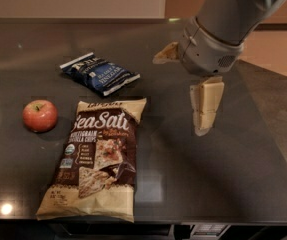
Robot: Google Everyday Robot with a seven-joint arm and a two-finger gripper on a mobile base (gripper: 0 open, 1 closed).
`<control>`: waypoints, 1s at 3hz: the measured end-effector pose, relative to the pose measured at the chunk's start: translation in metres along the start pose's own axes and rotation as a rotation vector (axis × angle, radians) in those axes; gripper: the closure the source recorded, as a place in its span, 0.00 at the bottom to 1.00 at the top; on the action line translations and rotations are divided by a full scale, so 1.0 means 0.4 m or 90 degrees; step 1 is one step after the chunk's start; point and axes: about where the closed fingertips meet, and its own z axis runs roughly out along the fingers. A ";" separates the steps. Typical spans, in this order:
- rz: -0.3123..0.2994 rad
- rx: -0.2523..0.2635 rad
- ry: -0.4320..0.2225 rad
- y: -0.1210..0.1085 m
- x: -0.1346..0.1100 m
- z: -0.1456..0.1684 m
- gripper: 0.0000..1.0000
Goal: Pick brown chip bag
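The brown chip bag (pixel 96 156) lies flat on the dark table (pixel 223 184), near the front edge, with white "Sea Salt" lettering, a dark brown centre and cream-tan ends. My gripper (pixel 180 94) hangs above the table to the right of the bag's top end, apart from it. It is open and empty. One tan finger (pixel 206 104) points down; the other finger (pixel 165 54) sticks out to the left of the grey wrist.
A smaller dark blue bag (pixel 99 74) lies behind the chip bag. A red apple (pixel 40 115) sits to its left. The table's front edge runs just below the chip bag. The right edge angles past the arm.
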 end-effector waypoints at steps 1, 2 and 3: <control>-0.074 -0.022 -0.018 0.003 -0.042 0.041 0.00; -0.130 -0.038 -0.031 -0.006 -0.098 0.083 0.00; -0.172 -0.053 -0.037 -0.027 -0.156 0.122 0.00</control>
